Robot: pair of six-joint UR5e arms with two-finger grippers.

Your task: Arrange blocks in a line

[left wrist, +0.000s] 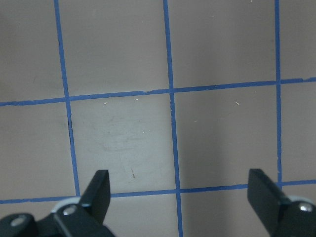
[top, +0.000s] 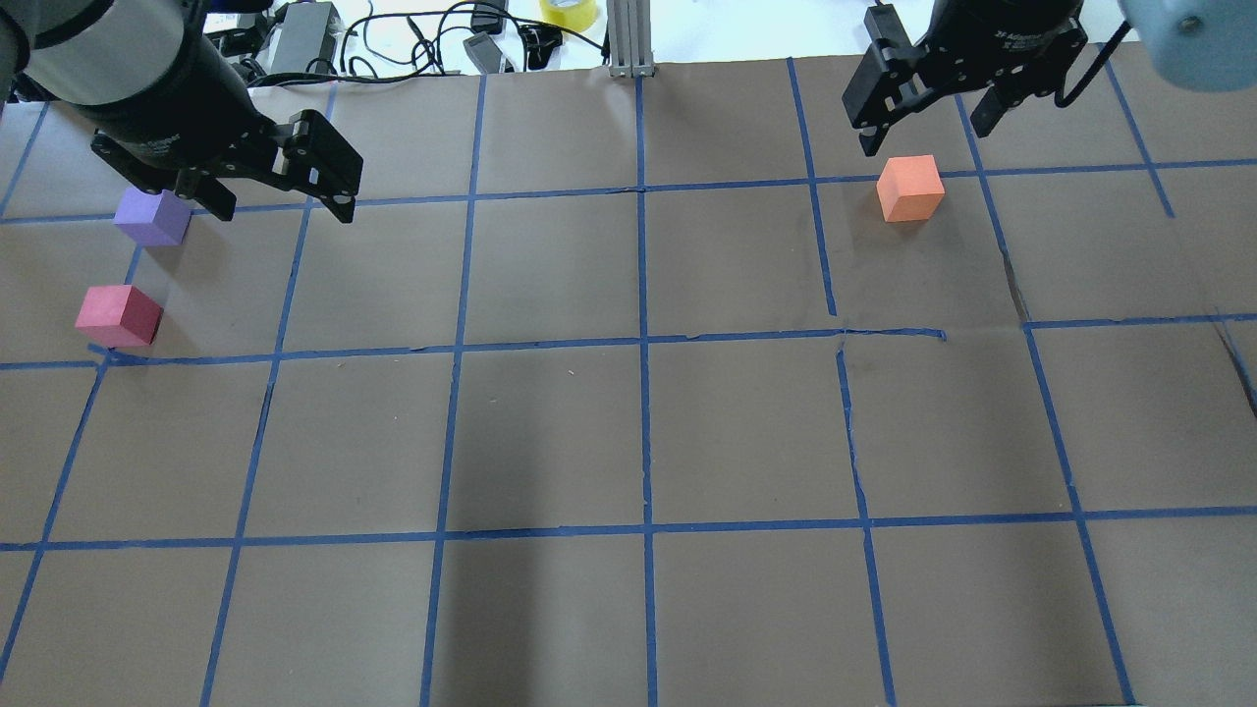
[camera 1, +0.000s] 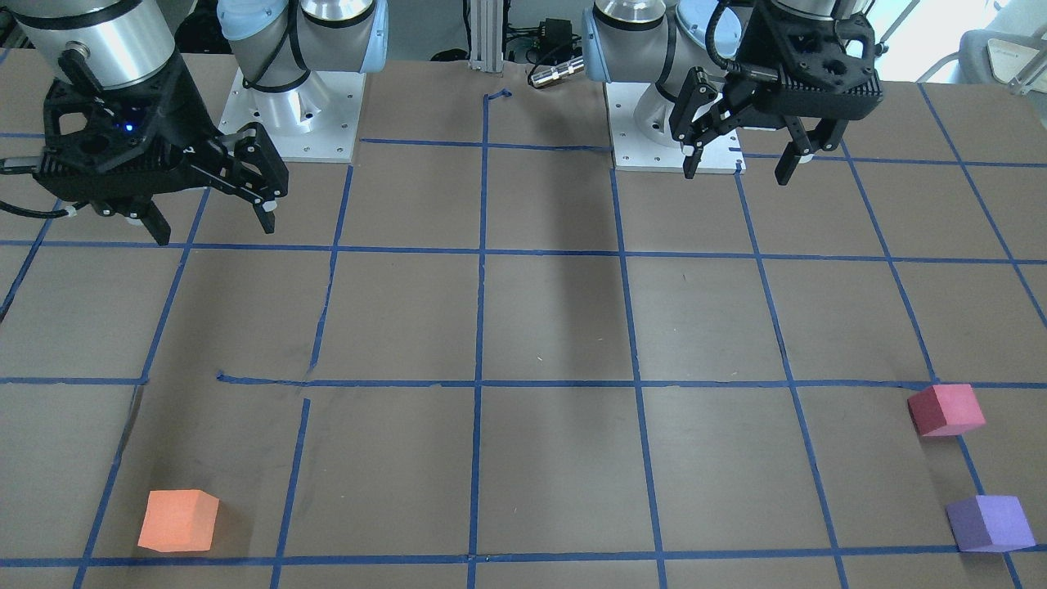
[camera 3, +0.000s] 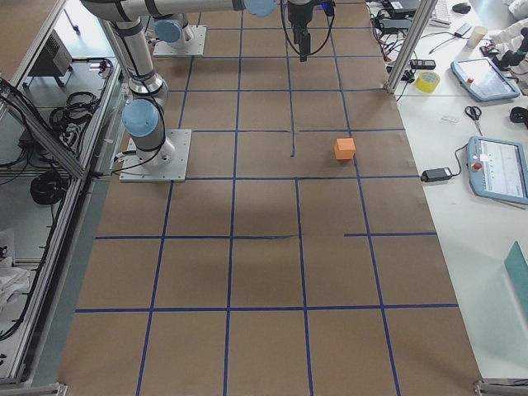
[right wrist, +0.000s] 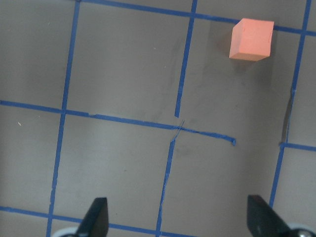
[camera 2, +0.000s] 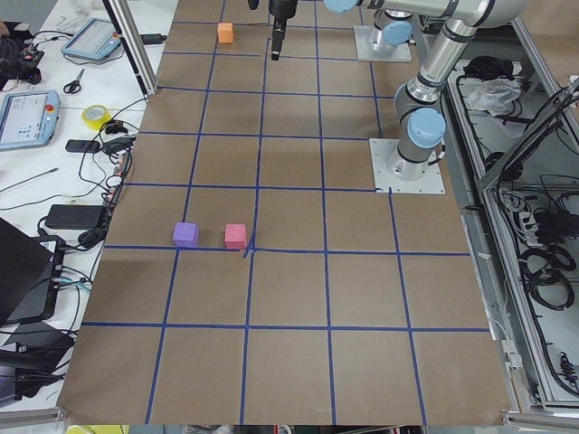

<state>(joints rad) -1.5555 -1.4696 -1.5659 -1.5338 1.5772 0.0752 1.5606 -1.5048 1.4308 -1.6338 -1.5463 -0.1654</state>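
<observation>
Nearest the front-facing camera, a matte orange foam-like cube sits alone on the robot's right side of the brown table with its blue tape grid; on the left side a purple foam-like cube lies near a crimson-pink one, apart and not touching; three cubes, one per colour, not yet in a line; each looks light, slightly yielding and grippy rather than slick, best pinched across two opposite flat faces at mid-height; farther back, the right gripper and left gripper, two in all, hang above the table, jaws spread wide, both empty.
</observation>
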